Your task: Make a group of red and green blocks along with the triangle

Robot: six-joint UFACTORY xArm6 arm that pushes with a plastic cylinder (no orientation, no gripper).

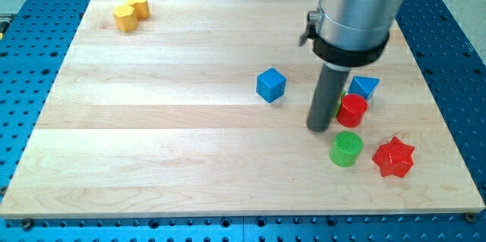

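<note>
Shows a pale wooden bench [152, 158] lying on a blue perforated surface [30, 67]. Carries six blocks on the right half and two at the far left corner.

Places my tip [320, 128] down on the bench, at the end of a dark rod [326, 94] hanging from a thick silver housing [357, 7]. Puts it just left of the red cylinder [351, 110], close enough that contact or a thin gap cannot be told. Reveals a sliver of green [341, 96] between rod and red cylinder, shape hidden.

Cannot tell any claw state: shows only the bare rod, grasping nothing.

Sets the blue triangle [364, 87] just beyond the red cylinder, a little to the right and touching or nearly so. Sets the green cylinder [346, 149] nearer than the red cylinder, with a small gap between them and slightly right of the tip. Sets the red star [393, 157] right of the green cylinder, apart from it, close to the bench's right edge. Leaves these four near one another in a loose cluster.

Leaves the blue cube [270, 85] alone, left of the rod and a little farther back, apart from the cluster.

Keeps two yellow blocks [129, 12] pressed together at the far left corner, well apart from everything else.
</note>
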